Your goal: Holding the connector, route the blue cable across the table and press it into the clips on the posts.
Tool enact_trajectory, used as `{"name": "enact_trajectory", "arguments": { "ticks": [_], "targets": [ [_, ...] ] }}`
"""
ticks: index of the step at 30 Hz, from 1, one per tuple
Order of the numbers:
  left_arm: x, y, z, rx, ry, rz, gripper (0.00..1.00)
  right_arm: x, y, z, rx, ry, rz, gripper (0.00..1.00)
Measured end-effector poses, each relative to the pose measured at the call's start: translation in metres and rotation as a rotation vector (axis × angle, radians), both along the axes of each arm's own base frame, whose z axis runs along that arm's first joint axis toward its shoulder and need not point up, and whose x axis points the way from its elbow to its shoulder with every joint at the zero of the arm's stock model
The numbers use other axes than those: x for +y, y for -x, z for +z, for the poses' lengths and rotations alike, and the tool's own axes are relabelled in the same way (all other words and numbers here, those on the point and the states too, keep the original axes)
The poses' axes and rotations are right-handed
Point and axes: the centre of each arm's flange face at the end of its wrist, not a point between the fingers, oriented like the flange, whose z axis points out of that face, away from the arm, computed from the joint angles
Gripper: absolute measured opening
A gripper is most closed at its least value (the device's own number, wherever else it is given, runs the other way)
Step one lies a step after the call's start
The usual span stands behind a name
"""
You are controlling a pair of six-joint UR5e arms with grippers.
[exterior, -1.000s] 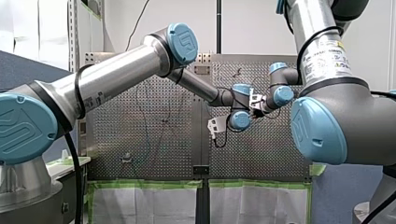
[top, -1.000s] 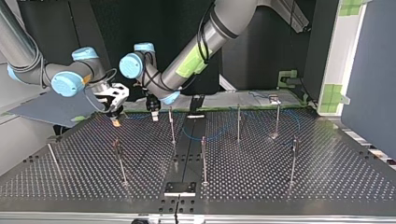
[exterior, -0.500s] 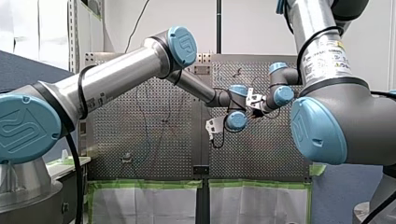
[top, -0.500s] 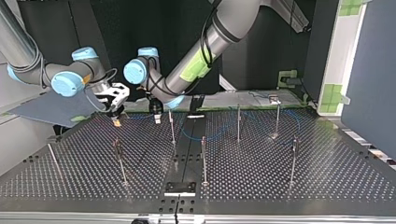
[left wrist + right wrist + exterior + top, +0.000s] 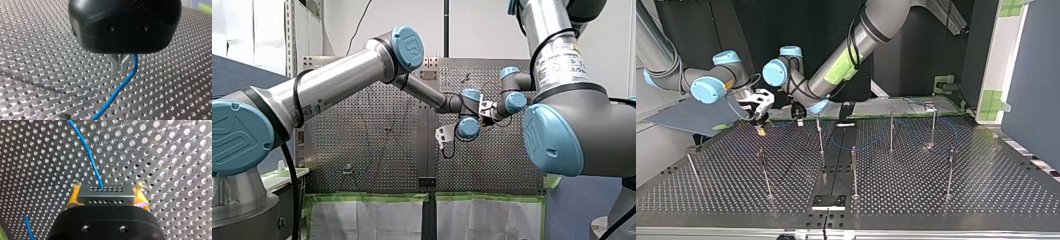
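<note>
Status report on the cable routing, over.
Right gripper shut on connector, yellow pads either side. Left gripper shut, blue cable running past its fingers. Post close beside left gripper in top view; no obstruction seen.

Seven posts [image 5: 854, 172] — one cable [image 5: 120, 87]

A robotics lab — a perforated metal counter [image 5: 986, 200] studded with thin steel posts [image 5: 854, 172], two big industrial arms [image 5: 337, 85] reaching over it, green tape [image 5: 992, 102] on panel edges.
</note>
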Motion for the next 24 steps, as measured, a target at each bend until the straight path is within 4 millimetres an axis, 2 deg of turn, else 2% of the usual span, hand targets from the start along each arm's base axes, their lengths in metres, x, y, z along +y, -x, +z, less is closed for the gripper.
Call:
{"name": "enact_trajectory", "arguments": {
  "ticks": [4,15,17,19,20,21,23,24],
  "targets": [
    [0.000,0.002,0.013,0.001,0.009,0.020,0.01,-0.002,0.000,0.007,-0.002,0.010,-0.001,0.00],
    [0.011,0.014,0.052,0.000,0.018,0.031,0.01,0.002,0.004,0.068,-0.045,0.071,0.007,0.00],
    [0.011,0.016,0.060,-0.010,0.022,0.016,0.20,0.005,0.004,0.076,-0.051,0.076,0.013,0.00],
    [0.011,0.019,0.067,-0.020,0.031,0.004,0.20,0.007,0.004,0.079,-0.053,0.075,0.017,0.00],
    [0.011,0.021,0.073,-0.026,0.038,-0.001,0.16,0.008,0.003,0.080,-0.053,0.074,0.019,0.00],
    [0.011,0.022,0.078,-0.029,0.045,-0.004,0.16,0.008,0.003,0.081,-0.053,0.073,0.021,0.00],
    [0.011,0.025,0.089,-0.039,0.059,-0.009,0.00,0.010,0.002,0.082,-0.054,0.073,0.024,0.00],
    [0.011,0.026,0.092,-0.042,0.064,-0.010,0.00,0.010,0.001,0.083,-0.054,0.074,0.025,0.00]
  ]
}}
